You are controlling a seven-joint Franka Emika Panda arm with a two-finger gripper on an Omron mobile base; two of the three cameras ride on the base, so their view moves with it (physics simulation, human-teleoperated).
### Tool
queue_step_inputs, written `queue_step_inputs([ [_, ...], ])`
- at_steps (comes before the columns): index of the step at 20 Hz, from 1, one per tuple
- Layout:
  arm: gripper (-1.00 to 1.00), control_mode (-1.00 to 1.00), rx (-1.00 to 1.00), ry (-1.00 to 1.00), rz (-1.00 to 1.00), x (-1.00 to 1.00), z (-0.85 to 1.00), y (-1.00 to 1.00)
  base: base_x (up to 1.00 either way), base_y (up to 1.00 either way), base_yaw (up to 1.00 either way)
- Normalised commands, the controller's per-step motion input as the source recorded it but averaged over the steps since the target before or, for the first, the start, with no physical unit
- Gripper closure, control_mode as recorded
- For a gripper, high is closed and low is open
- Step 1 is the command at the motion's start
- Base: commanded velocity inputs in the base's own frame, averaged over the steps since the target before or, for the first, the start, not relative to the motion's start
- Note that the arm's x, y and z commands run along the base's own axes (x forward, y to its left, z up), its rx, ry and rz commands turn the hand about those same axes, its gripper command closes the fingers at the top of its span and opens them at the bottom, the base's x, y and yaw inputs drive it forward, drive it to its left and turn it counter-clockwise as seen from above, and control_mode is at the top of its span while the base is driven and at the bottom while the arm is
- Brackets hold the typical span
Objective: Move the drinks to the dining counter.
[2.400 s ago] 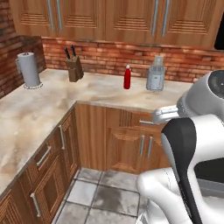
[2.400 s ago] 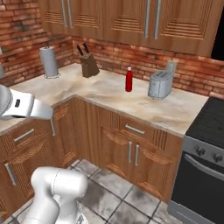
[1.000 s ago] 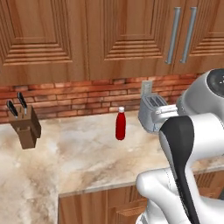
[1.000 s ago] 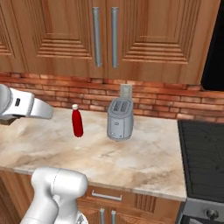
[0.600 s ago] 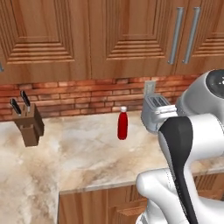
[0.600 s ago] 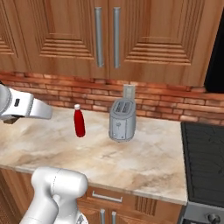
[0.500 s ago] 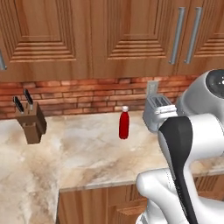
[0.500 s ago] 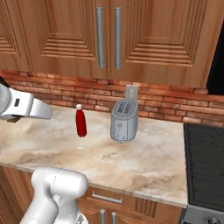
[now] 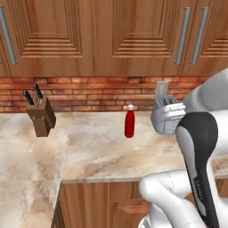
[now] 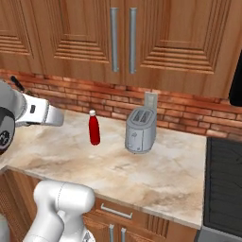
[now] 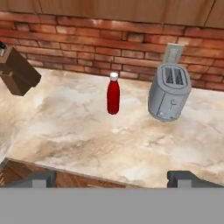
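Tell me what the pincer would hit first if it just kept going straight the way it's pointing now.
Probably the marbled worktop, just short of the red bottle. The open pincer looks down over the counter edge toward the bottle, with nothing between, though depth is hard to judge.

You're facing a marbled beige worktop point(image 9: 98, 151) backed by a red brick wall point(image 9: 89, 93). Above the brick hang wooden wall cabinets point(image 10: 165, 38) with long metal handles. Below the worktop sit wooden base cabinets point(image 9: 98, 205). At the worktop's right end lies a dark stove point(image 10: 224, 184).
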Motion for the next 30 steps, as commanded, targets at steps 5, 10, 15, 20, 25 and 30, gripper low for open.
queue_step_inputs([
  [5,-1.0,-1.0,0.22,-0.06,0.3,0.01,-0.01,-0.04,0.0,0.0,0.0],
  [10,-1.0,-1.0,0.18,-0.08,0.17,0.0,-0.12,0.0,0.0,0.0,0.0],
  [15,-1.0,-1.0,0.16,-0.19,0.08,0.0,-0.24,-0.11,0.0,0.0,0.0],
  [20,-1.0,-1.0,0.11,-0.25,0.02,0.08,-0.21,-0.01,0.0,0.0,0.0],
  [25,-1.0,-1.0,0.06,-0.25,0.0,0.01,-0.2,0.0,0.0,0.0,0.0],
  [30,-1.0,-1.0,0.01,-0.22,0.0,0.0,-0.42,0.0,0.0,0.0,0.0],
])
